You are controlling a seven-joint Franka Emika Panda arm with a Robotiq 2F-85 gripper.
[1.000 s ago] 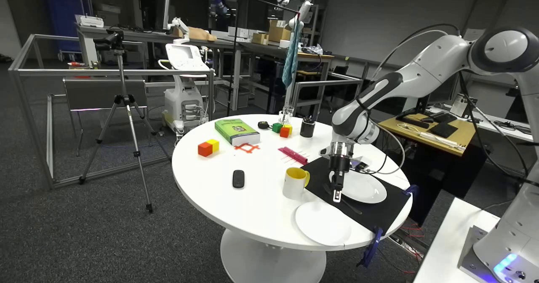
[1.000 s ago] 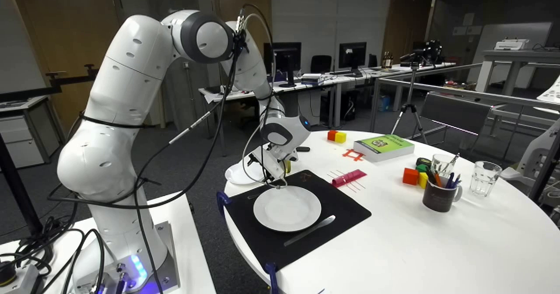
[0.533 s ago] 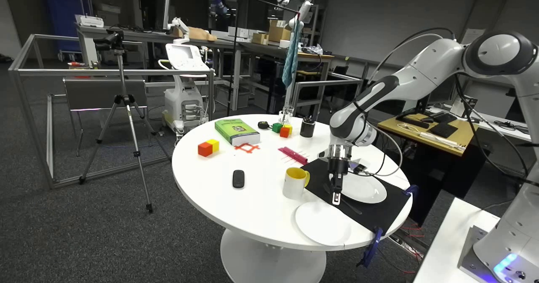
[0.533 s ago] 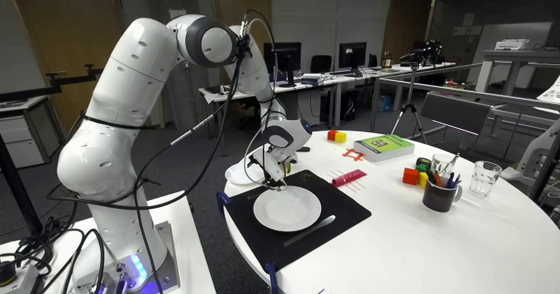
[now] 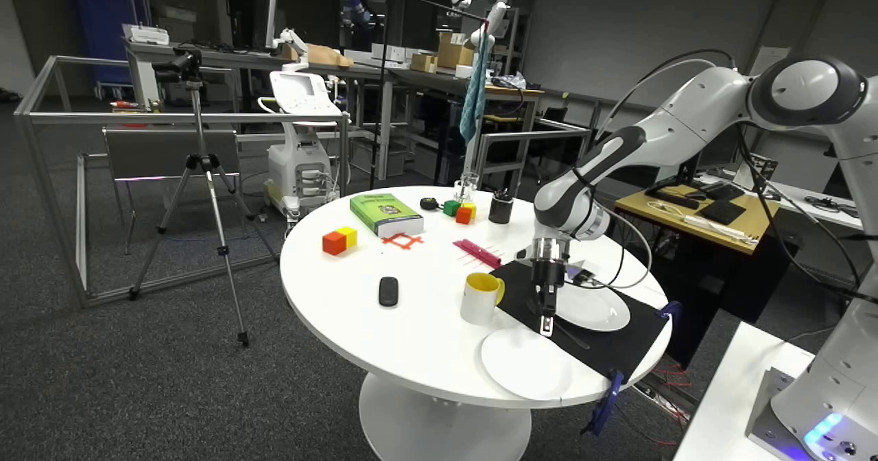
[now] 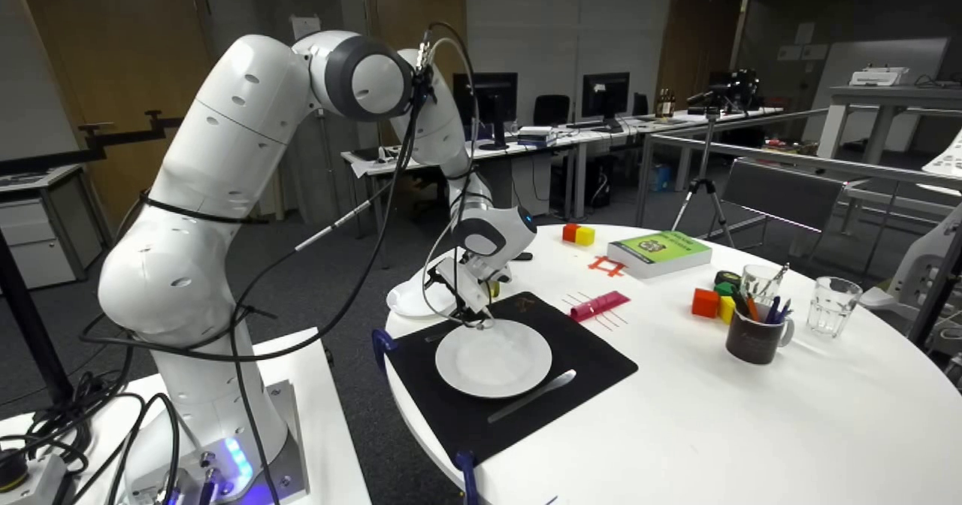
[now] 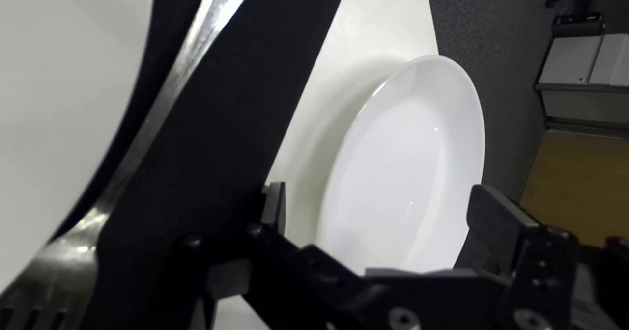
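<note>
My gripper is open and empty, its two black fingers wide apart. In the wrist view the small white plate shows between and beyond them. In an exterior view my gripper hangs above the table between the small white plate and the large white plate, touching neither as far as I can see. The large plate lies on a black mat. A metal fork lies on the mat beside it, and a knife on the opposite side. A white mug with yellow inside stands near my gripper.
On the round white table are a black remote-like object, a pink holder, a green book, coloured blocks, a pen mug and glasses. Blue clamps grip the mat's edge.
The arm has lowered slightly, and my gripper has sunk a little and shifted slightly toward the small plate. The objects on the table have not moved.
</note>
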